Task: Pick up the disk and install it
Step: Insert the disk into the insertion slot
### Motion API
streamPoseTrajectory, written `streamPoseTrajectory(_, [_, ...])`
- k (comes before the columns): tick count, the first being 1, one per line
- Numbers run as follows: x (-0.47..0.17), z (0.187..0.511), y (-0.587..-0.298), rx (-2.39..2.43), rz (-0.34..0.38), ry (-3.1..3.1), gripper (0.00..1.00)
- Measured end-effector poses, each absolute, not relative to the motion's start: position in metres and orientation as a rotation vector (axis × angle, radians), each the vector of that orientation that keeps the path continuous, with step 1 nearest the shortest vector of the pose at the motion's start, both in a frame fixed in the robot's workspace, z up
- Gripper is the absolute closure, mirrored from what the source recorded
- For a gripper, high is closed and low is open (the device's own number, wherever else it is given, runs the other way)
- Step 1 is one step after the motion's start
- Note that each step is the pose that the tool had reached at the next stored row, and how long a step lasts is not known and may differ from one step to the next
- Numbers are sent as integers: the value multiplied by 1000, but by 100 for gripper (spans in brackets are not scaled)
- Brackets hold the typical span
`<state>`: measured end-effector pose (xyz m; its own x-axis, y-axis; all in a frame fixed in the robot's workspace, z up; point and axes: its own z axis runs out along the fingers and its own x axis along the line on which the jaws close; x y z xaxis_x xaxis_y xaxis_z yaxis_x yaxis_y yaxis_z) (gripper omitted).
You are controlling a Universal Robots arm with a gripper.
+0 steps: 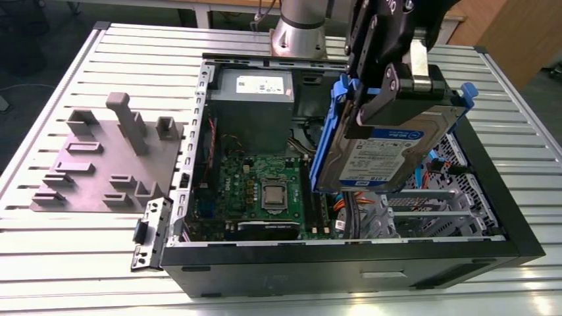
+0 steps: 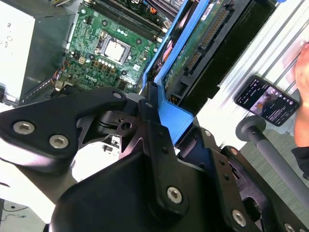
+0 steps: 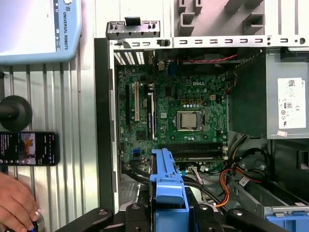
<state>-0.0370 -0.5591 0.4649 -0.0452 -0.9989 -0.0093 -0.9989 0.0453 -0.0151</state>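
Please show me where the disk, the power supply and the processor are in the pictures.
disk (image 1: pixel 386 148): exterior view, on its blue-and-white label.
power supply (image 1: pixel 255 99): exterior view, on its grey top face.
processor (image 3: pixel 188 121): first wrist view, on its metal lid.

The disk (image 1: pixel 386 148) is silver with a blue-and-white label and blue frame; the circuit board (image 1: pixel 263 191) is green, the computer case (image 1: pixel 351 263) black, the worktop (image 1: pixel 88 250) pale ribbed metal.
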Motion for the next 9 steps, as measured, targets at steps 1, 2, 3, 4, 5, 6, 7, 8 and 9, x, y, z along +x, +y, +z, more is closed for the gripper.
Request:
streamPoseTrajectory(1, [-37, 465, -559, -2159, -7, 2259, 63])
streamPoseTrajectory(2, [-37, 465, -559, -2159, -7, 2259, 63])
streamPoseTrajectory(3, [-37, 465, -559, -2159, -7, 2259, 63])
streamPoseTrajectory(4, [-37, 465, -559, -2159, -7, 2259, 63])
streamPoseTrajectory(5, [-37, 465, -559, -2159, -7, 2259, 63])
streamPoseTrajectory(6, [-37, 465, -559, -2159, -7, 2259, 63])
streamPoseTrajectory(7, [-37, 465, -559, -2159, -7, 2259, 63])
streamPoseTrajectory(8, [-37, 465, -560, -2159, -7, 2259, 63])
streamPoseTrajectory(9, [-37, 465, -561, -2159, -7, 2258, 63])
